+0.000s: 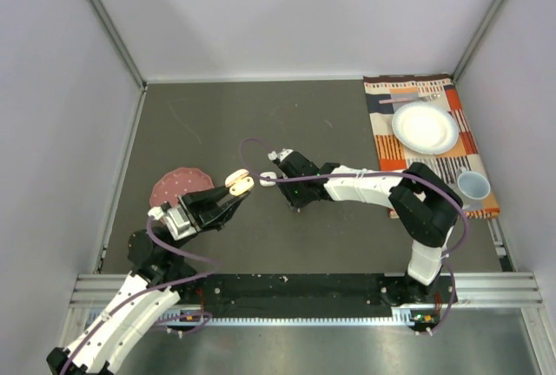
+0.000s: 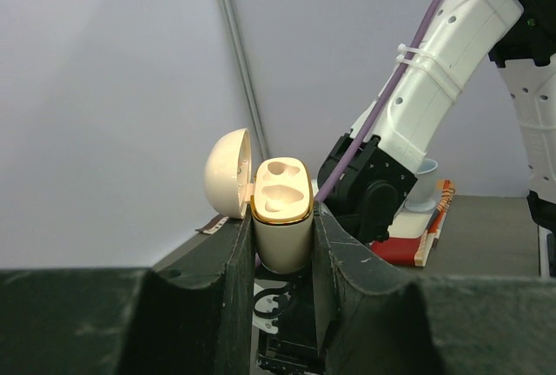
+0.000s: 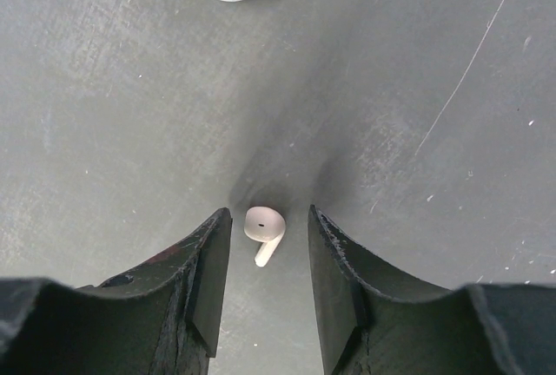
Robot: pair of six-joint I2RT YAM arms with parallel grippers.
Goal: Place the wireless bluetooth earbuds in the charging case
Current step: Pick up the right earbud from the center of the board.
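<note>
the left gripper (image 2: 282,223) is clamped on a pale peach, gold-rimmed charging case (image 2: 280,191), its lid flipped back and empty sockets facing up, likely so an earbud can drop in. to the right of that case, the right gripper (image 3: 268,213) has its jaws apart astride a tiny pale stemmed earbud (image 3: 264,229) lying on the grey table (image 3: 434,88), apparently lined up for a pinch.

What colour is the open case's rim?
Gold, on a cream charging case; clearest in the left wrist view.

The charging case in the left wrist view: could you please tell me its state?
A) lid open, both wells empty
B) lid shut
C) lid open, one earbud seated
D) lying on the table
A: clamped in the left gripper, the charging case has its lid back and both wells bare.
</note>
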